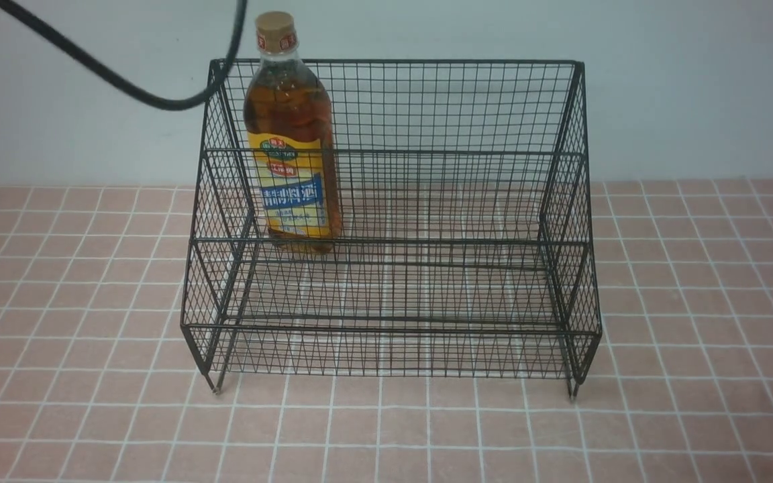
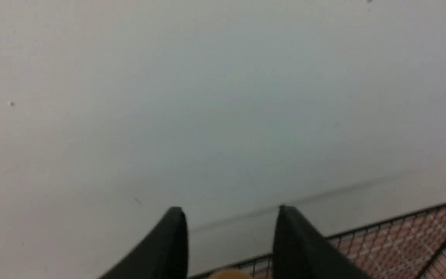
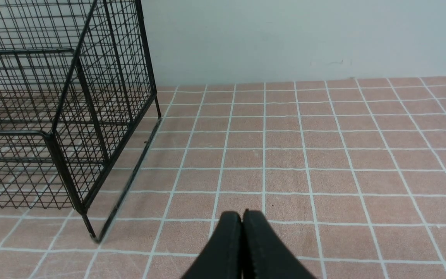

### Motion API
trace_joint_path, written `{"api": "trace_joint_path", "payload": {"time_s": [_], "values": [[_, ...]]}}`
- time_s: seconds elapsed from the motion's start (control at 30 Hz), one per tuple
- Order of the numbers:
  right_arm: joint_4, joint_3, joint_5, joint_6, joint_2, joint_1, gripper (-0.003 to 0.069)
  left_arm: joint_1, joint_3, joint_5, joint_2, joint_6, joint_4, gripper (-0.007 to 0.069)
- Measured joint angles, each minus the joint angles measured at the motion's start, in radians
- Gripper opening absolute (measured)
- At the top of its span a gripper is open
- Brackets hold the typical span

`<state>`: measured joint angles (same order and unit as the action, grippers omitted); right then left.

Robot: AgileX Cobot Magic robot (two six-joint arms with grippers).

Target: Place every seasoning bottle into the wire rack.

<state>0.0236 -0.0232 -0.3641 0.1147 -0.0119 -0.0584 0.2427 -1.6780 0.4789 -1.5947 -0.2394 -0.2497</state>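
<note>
Left end effector [image 2: 229,209] open, right end effector [image 3: 242,213] closed (empty) — bottle [image 1: 292,154] in rack [image 1: 427,62]

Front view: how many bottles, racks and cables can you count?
seasoning bottle: 1
wire rack: 1
black cable: 1
Total: 3

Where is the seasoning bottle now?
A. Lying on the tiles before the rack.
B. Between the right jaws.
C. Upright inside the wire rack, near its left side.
C: the seasoning bottle stands upright within the wire rack, beside its left wall.
</note>
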Motion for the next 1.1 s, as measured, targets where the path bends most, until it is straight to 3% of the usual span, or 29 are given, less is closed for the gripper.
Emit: {"api": "trace_joint_path", "payload": {"time_s": [0.13,0.23,0.43,0.77,1.1], "values": [[0.0,0.0,0.0,0.0,0.0,0.0,-0.0012,0.0,0.0,0.15,0.052,0.0,0.032,0.004],[0.0,0.0,0.0,0.0,0.0,0.0,-0.0012,0.0,0.0,0.27,0.069,0.018,0.039,0.0],[0.0,0.0,0.0,0.0,0.0,0.0,-0.0012,0.0,0.1,0.342,0.069,0.03,0.037,-0.0007],[0.0,0.0,0.0,0.0,0.0,0.0,-0.0012,0.012,0.317,0.155,0.067,-0.019,-0.113,-0.0007],[0.0,0.0,0.0,0.0,0.0,0.0,-0.0012,0.019,0.323,0.073,-0.019,-0.06,-0.212,-0.0007]]}}
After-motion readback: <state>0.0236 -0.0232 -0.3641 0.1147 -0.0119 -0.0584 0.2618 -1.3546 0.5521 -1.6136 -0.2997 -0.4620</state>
